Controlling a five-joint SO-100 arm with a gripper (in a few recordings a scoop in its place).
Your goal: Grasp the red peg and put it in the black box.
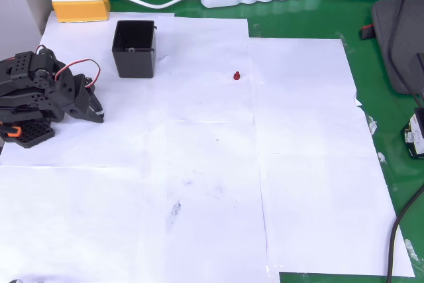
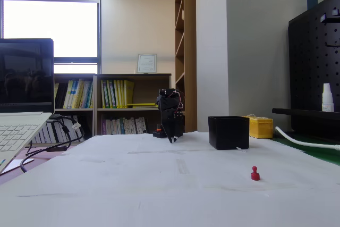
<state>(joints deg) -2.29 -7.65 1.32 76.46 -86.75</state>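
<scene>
While the red peg [image 1: 236, 75] sits alone on the paper right of the empty black box [image 1: 135, 49], our tool [image 1: 95, 107] rests at left, seemingly closed and holding nothing, so we judge everything remains undone.

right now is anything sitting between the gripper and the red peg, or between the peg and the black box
Nothing visible. Only bare white paper lies between the gripper and the red peg, and between the peg and the black box.

A green table [image 1: 311, 18] covered with white paper sheets [image 1: 199, 164] carries a tiny dark-red plastic peg [image 1: 236, 75], a square black plastic box [image 1: 134, 49], apparently open-topped, and a yellow rectangular block [image 1: 81, 2].
</scene>
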